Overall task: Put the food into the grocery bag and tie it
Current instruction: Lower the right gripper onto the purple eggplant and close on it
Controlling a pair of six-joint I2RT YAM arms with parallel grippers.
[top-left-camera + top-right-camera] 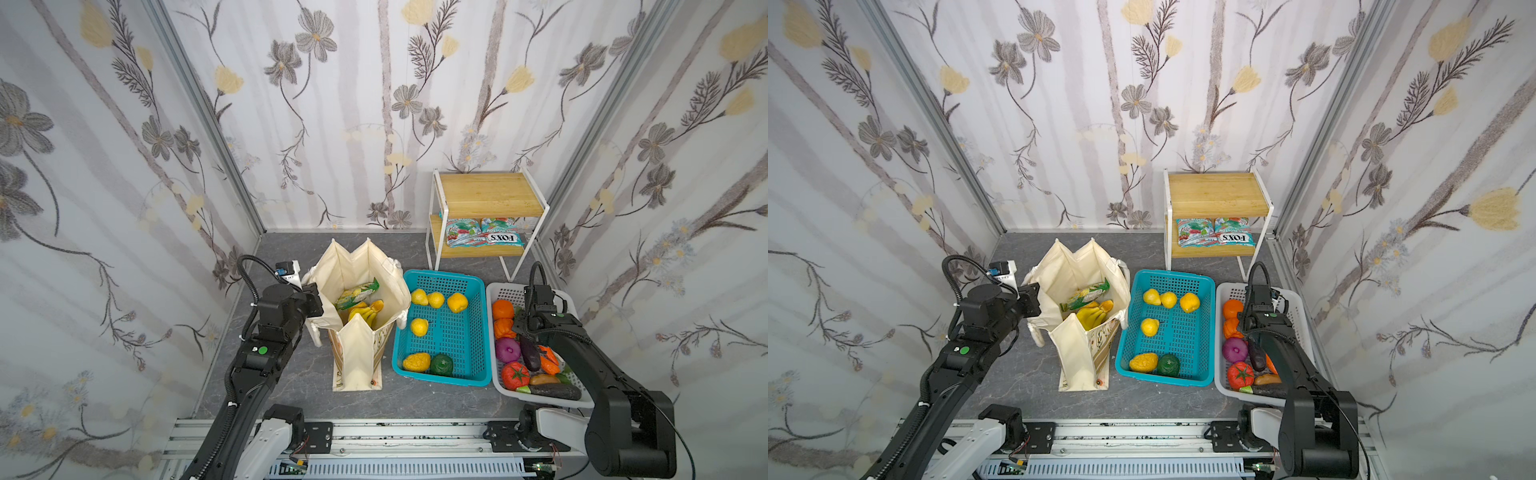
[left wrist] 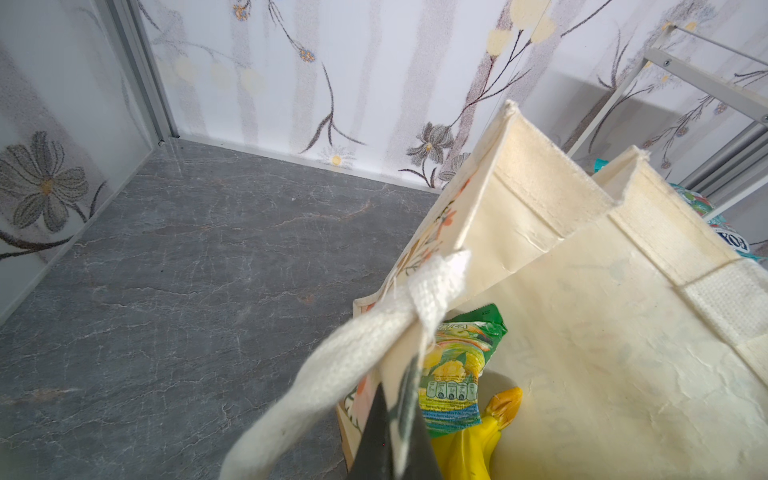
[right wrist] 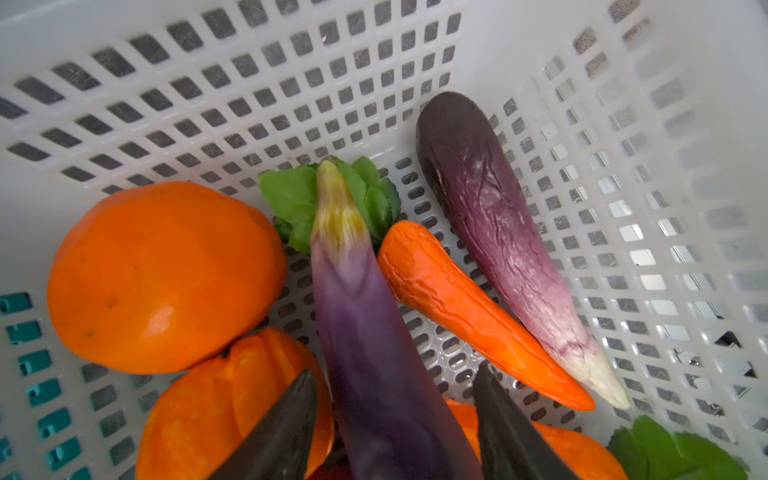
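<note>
The cream grocery bag [image 1: 353,266] [image 1: 1067,266] stands open left of centre, holding a yellow banana bunch [image 1: 365,311] [image 2: 469,449] and a green snack packet [image 1: 357,294] [image 2: 453,374]. My left gripper [image 1: 313,307] [image 2: 395,415] is shut on the bag's left rim beside its white handle [image 2: 332,365]. My right gripper [image 1: 524,332] [image 3: 394,371] reaches down into the white basket [image 1: 505,291]. Its fingers stand apart on either side of a purple eggplant [image 3: 357,311] [image 1: 530,353], with a gap showing at one finger. Beside it lie an orange carrot [image 3: 457,303], a second eggplant [image 3: 490,216] and an orange citrus [image 3: 158,274].
A teal basket [image 1: 457,332] with yellow fruit and a green pepper sits between bag and white basket. A tomato [image 1: 515,374], a purple onion [image 1: 508,349] and a dark eggplant [image 1: 555,391] also lie in the white basket. A wooden shelf [image 1: 484,193] at the back holds two sweet packets [image 1: 482,237].
</note>
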